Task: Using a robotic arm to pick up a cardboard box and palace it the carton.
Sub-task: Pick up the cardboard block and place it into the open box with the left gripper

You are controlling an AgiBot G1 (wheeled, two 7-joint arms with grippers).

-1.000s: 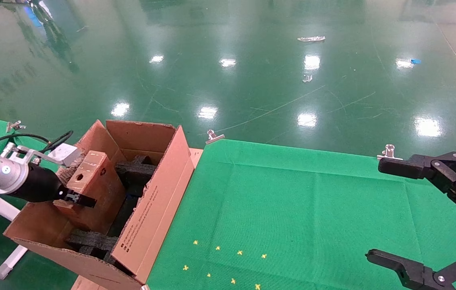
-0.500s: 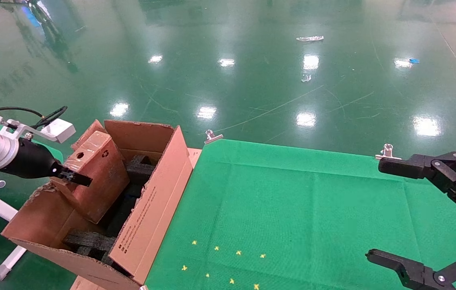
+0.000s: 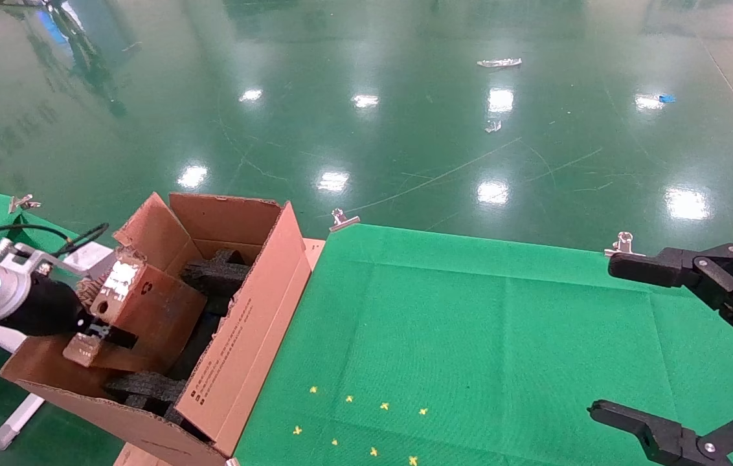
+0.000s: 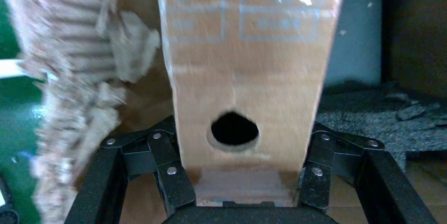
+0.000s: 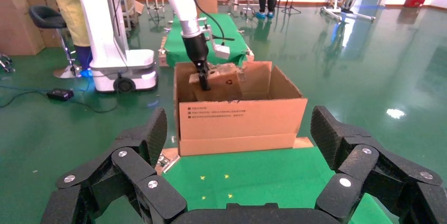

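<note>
1. Left gripper [image 3: 104,335], from my head view, sits at about 9 o'clock in the scene, clamped on the lower end of the cardboard box [image 3: 146,310]. I'm holding the box tilted, partly inside the carton [image 3: 243,323], over its black foam inserts [image 3: 214,277]. The right gripper [image 3: 606,336] idles at 3 o'clock over the green desk [image 3: 470,323], spread wide with nothing in it.

2. Left wrist view: black linked fingers [image 4: 158,161] press both broad sides of the box [image 4: 248,76], just beside its round hole [image 4: 234,128]. The face is flat brown card with shiny tape and pale printed panels. A torn edge [image 4: 79,103] of the carton, ragged and showing its fluting, stands right beside the box.

3. Right wrist view: the robotic arm [image 5: 182,2], white with a black wrist, reaches down into the carton [image 5: 240,121] at 12 o'clock, box end [image 5: 224,79] showing above the printed flap.

4. My worry: the grip is only on one end, so the smooth taped card could pivot or slip. The tilted box might also catch the torn flap or wedge on the rough foam and not seat flat.
</note>
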